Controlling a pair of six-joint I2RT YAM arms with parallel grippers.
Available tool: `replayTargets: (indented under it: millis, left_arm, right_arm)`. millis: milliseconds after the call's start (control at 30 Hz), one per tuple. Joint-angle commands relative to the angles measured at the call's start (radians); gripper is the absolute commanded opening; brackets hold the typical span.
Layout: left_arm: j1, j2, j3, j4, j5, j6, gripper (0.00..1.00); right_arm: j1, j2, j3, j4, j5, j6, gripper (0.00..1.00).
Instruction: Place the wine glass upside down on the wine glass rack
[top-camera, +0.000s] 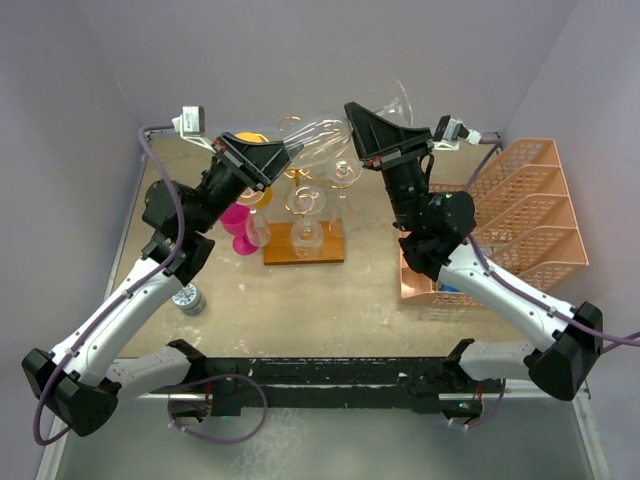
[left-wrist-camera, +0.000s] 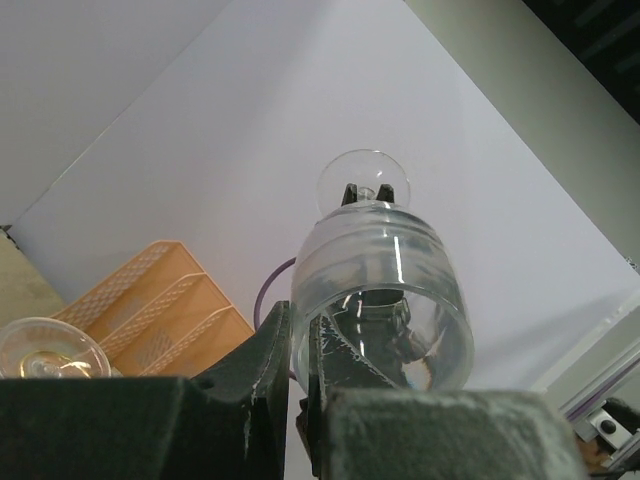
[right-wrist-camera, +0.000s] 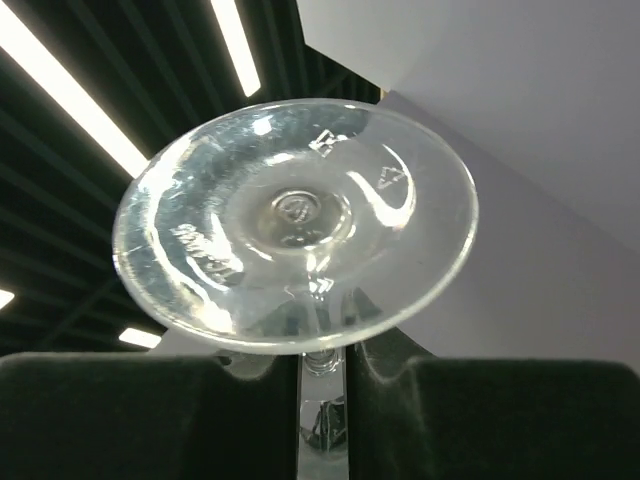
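Left gripper (left-wrist-camera: 300, 345) pinching the wine glass (right-wrist-camera: 295, 230) rim, right gripper (right-wrist-camera: 325, 370) clamped on its stem; foot embossing unreadable; beige table (top-camera: 300, 295), lilac walls (top-camera: 300, 50).

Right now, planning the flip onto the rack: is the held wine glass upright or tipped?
Tipped, not upright: the wine glass has bowl at left gripper, foot by right gripper.

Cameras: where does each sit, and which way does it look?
Top external: above and behind the arms, looking down at table and rack; both arms show, left gripper and right gripper on the wine glass.
Left wrist: on the left arm, facing the wall, into the glass's bowl; its fingers pinch the rim.
Right wrist: on the right arm, facing up at the glass's foot and ceiling lights; its fingers flank the stem.
Shared: all see the glass.
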Motion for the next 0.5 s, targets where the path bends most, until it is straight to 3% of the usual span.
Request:
replayTargets:
  millis: [0, 67, 133, 367, 467]
  left_arm:
    - [-0.007, -0.042, 0.013, 0.07, 0.018, -0.033, 0.0]
    - [-0.008, -0.047, 0.011, 0.066, 0.017, -0.032, 0.0]
    - [-0.009, -0.051, 0.012, 0.062, 0.018, -0.03, 0.01]
    - [-0.009, -0.09, 0.061, -0.069, -0.006, 0.06, 0.35]
    - [-0.009, -0.13, 0.058, -0.102, -0.035, 0.117, 0.45]
  right_arm:
    - [0.004, -0.022, -0.006, 0.121, 0.007, -0.052, 0.1]
    - [0.004, -0.029, -0.014, 0.135, 0.012, -0.069, 0.01]
    - [0.003, -0.039, -0.019, 0.15, 0.017, -0.085, 0.0]
    - [0.004, -0.087, -0.024, 0.189, 0.054, -0.222, 0.0]
    - [0.004, -0.117, -0.025, 0.216, 0.001, -0.411, 0.0]
